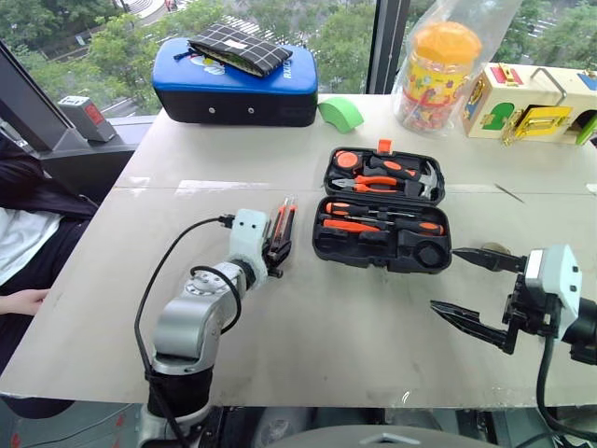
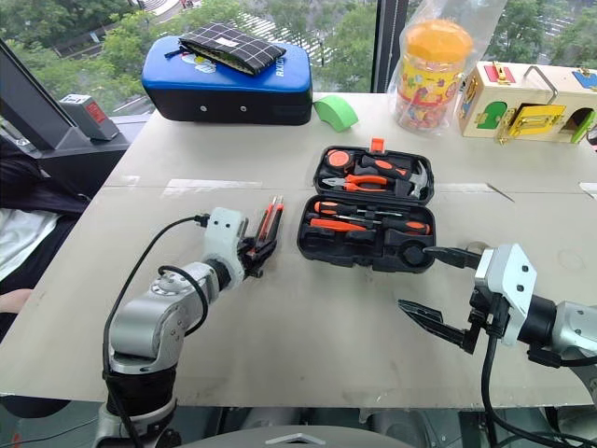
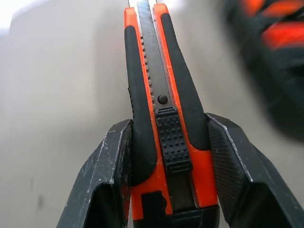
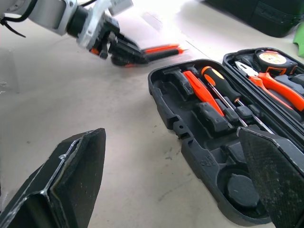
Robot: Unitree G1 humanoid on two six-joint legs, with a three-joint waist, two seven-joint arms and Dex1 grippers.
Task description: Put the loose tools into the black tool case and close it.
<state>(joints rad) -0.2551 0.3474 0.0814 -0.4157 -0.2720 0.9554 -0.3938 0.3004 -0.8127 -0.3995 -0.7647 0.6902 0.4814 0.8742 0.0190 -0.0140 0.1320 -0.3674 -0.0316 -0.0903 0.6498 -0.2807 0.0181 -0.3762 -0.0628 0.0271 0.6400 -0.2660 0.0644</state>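
Observation:
The black tool case (image 1: 373, 258) lies open at mid-table, with orange-handled screwdrivers (image 1: 378, 225) in its near half and pliers, a hammer and a tape measure in its lid. To its left, my left gripper (image 1: 277, 250) is shut on the orange-black utility knife (image 1: 284, 222), which points toward the table's far side. The left wrist view shows both fingers (image 3: 114, 166) pressed against the knife's (image 3: 164, 109) sides. My right gripper (image 1: 446, 278) is open and holds nothing. It sits just right of the case's near right corner, where a round recess (image 4: 240, 189) holds nothing.
A blue-topped padded case (image 1: 233, 84) with a checked pouch (image 1: 239, 49) on it stands at the back. Beside it are a curved green block, a bagged orange-lidded jar (image 1: 440, 67) and a wooden toy box (image 1: 532, 103). A person (image 1: 19, 243) sits at the left edge.

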